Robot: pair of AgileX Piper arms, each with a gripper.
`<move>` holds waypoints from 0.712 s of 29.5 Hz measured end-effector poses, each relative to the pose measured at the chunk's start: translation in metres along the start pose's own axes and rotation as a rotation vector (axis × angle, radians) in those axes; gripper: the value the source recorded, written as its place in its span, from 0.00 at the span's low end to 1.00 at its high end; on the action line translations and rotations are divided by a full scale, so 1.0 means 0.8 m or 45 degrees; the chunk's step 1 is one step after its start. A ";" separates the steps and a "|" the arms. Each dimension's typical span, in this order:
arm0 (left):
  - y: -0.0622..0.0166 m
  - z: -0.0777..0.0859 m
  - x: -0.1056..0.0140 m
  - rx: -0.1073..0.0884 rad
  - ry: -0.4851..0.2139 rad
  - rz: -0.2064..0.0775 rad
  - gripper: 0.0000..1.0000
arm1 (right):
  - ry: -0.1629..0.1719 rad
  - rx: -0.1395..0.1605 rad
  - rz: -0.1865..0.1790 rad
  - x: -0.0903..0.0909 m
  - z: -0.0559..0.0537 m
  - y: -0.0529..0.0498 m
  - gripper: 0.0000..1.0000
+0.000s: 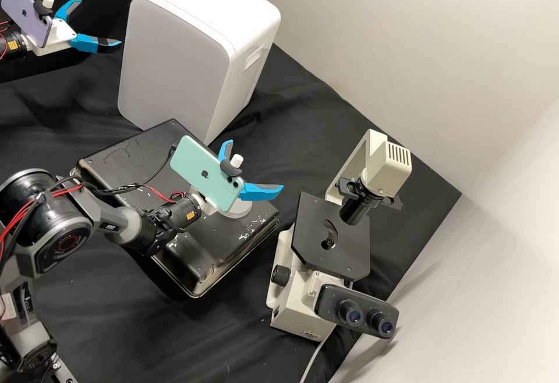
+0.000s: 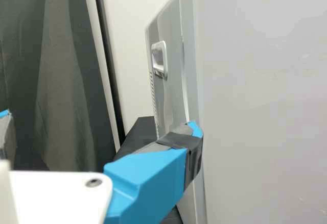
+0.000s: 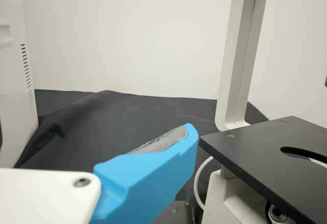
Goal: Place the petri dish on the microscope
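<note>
Black bench (image 1: 291, 115) (cloth-draped) carries white box (image 1: 198, 51), dark tray (image 1: 195, 284), microscope (image 1: 332, 243).

**labrat_22:** what's that big white box (image 1: 198, 51) at the back of the black-draped bench (image 1: 291, 121)?

**pipette_pete:** no clue tbh. Rounded corners, handle recess on its side. A scuffed black tray (image 1: 131, 159) with white flecks sits just in front. Plain white wall (image 1: 407, 39) behind it all.

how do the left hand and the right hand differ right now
The left hand hangs beside the white box; the right hand hangs over the black tray, near the microscope. The left hand's wrist carries a purple phone, the right hand's a mint phone. Both are open and hold nothing.
</note>
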 end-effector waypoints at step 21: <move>-0.0011 0.029 -0.022 0.037 -0.344 0.132 1.00 | 0.000 0.000 0.000 0.000 0.000 0.000 1.00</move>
